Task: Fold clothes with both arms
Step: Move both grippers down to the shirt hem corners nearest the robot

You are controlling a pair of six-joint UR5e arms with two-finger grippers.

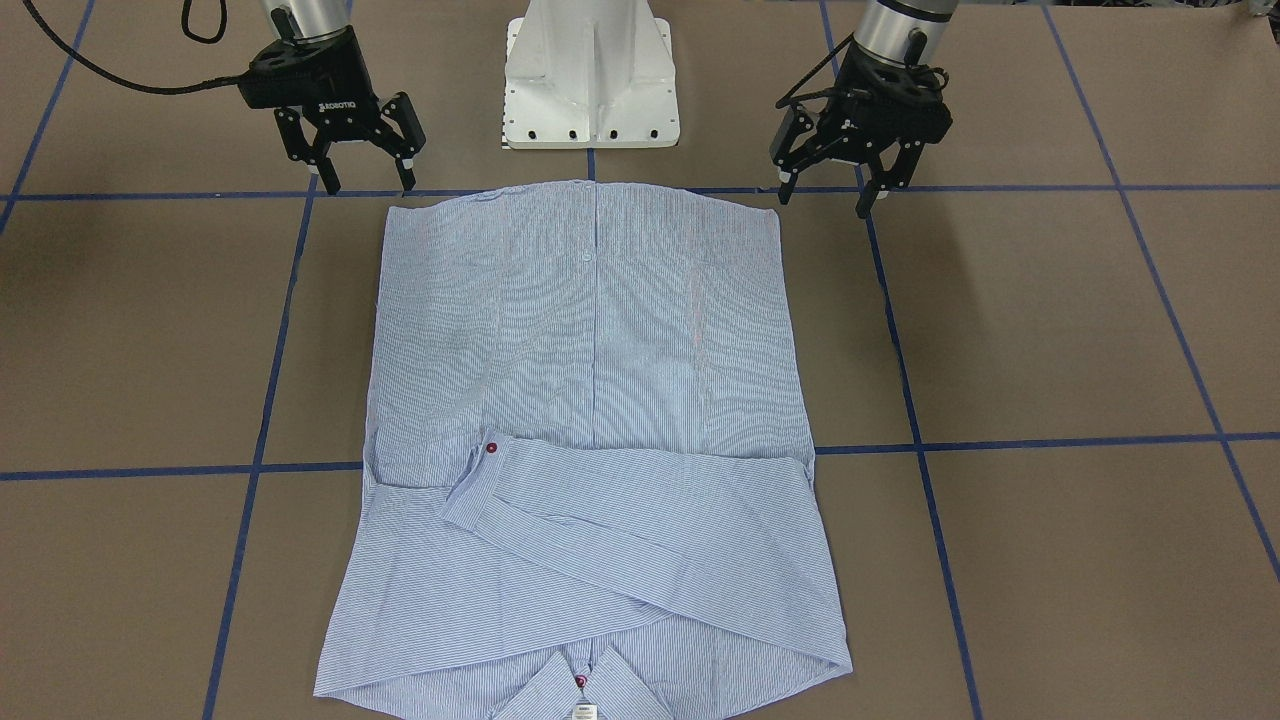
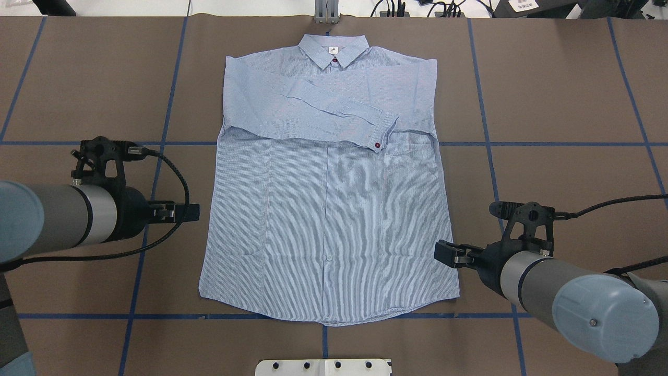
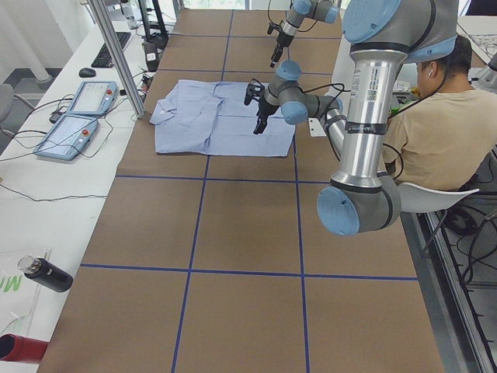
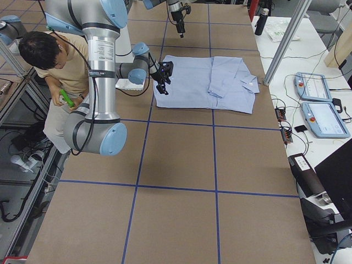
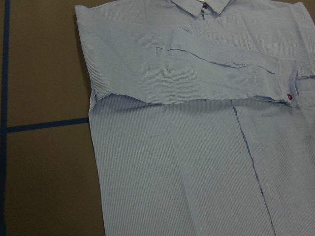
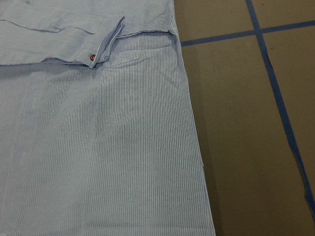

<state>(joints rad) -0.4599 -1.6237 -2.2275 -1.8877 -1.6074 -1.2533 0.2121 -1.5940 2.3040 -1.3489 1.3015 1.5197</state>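
Wide-open, empty jaws on the left gripper (image 1: pixel 825 197), hanging above bare table (image 2: pixel 563 94) just off the hem corner of the shirt (image 2: pixel 329 219) on that side. Same wide, empty spread on the right gripper (image 1: pixel 368 182), just off the other hem corner, with "ROBOTIQ" in white on its black body, right way up as seen from the front camera. No contact with the cloth at either. Between them, flat and front up on the brown table, the shirt: buttoned, hem toward the white base (image 1: pixel 590 85), collar (image 2: pixel 355 47) at the far edge. Both sleeves folded across the chest, the upper one ending in a cuff (image 2: pixel 383 130) at the top of the pocket (image 6: pixel 120 61). Red cuff button (image 2: pixel 377 144); red neck button (image 2: pixel 334 62), and just above it a small white label (image 2: pixel 333 50) inside the collar, its print too small to read. Blue tape (image 2: pixel 522 143) in a grid across the table. Small lettering down the upright tube of the left arm (image 3: pixel 371 101), not legible. Behind the base, a seated person (image 3: pixel 435 124) in tan.
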